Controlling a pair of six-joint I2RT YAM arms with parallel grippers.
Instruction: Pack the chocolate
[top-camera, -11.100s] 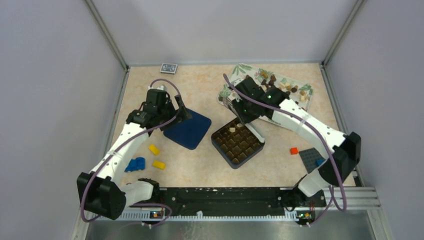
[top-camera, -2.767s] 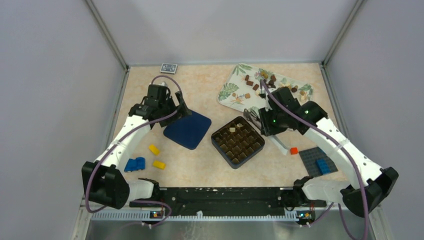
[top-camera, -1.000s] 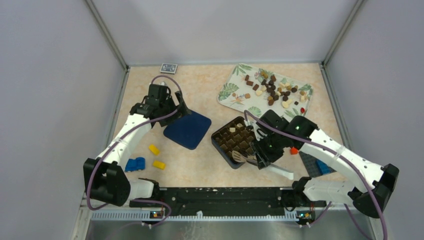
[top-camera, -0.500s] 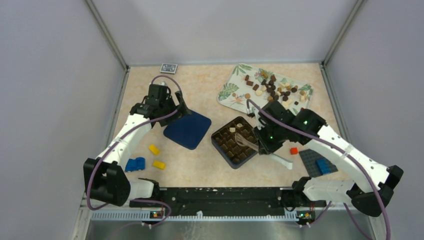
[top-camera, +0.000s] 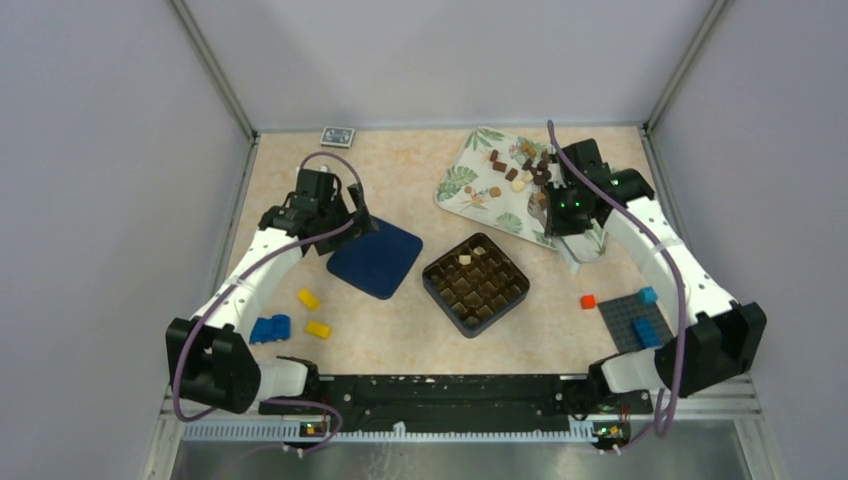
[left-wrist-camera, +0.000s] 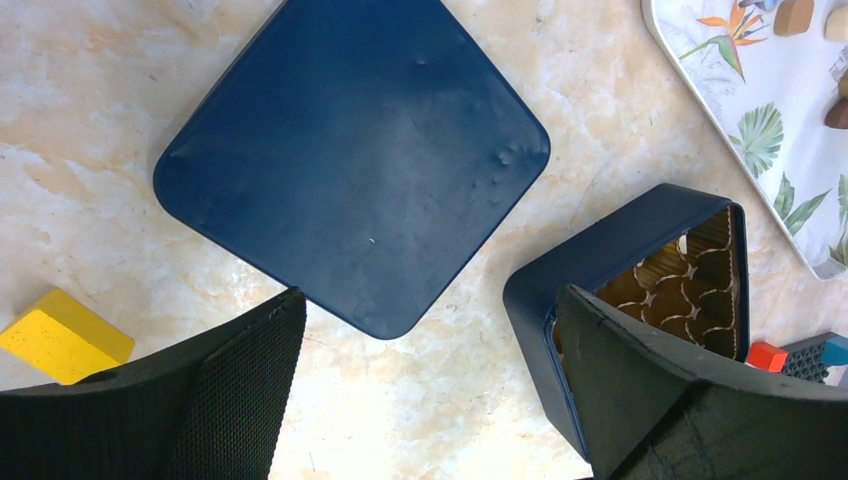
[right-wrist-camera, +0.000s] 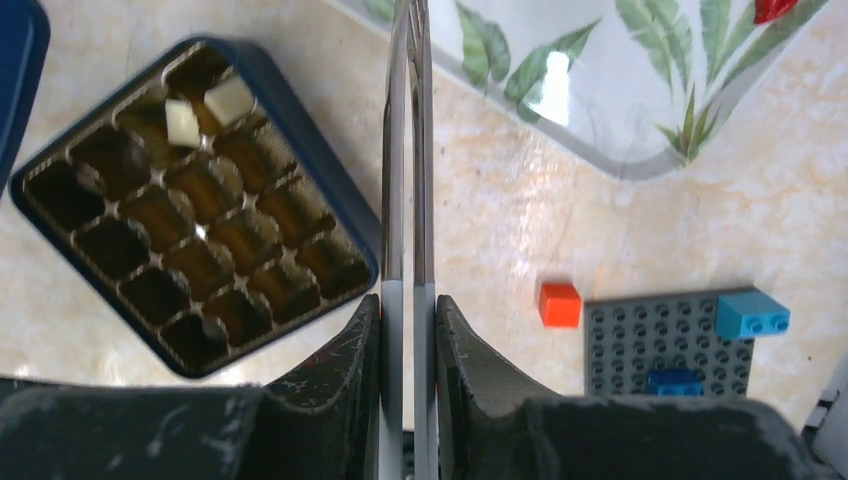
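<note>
The chocolate (top-camera: 532, 172) is a scatter of small brown and cream pieces on a leaf-print tray (top-camera: 462, 184). A dark blue box (top-camera: 476, 284) with a gold grid insert holds two cream pieces (right-wrist-camera: 205, 110) in its far cells. My right gripper (top-camera: 563, 208) is shut on metal tongs (right-wrist-camera: 408, 150), whose closed tips reach over the tray's near edge (right-wrist-camera: 600, 150). My left gripper (top-camera: 362, 222) is open and empty, hovering over the far left side of the box's blue lid (left-wrist-camera: 350, 160), which lies flat left of the box (left-wrist-camera: 600, 260).
Two yellow bricks (top-camera: 308, 298) and a blue brick (top-camera: 270, 328) lie near the left arm. A red brick (top-camera: 588, 301) and a grey baseplate (top-camera: 630, 322) with blue bricks sit right of the box. A small card box (top-camera: 338, 136) lies by the back wall.
My right arm has carried the tongs from over the box's near right side back up and right to the tray's near edge. The left arm has not moved.
</note>
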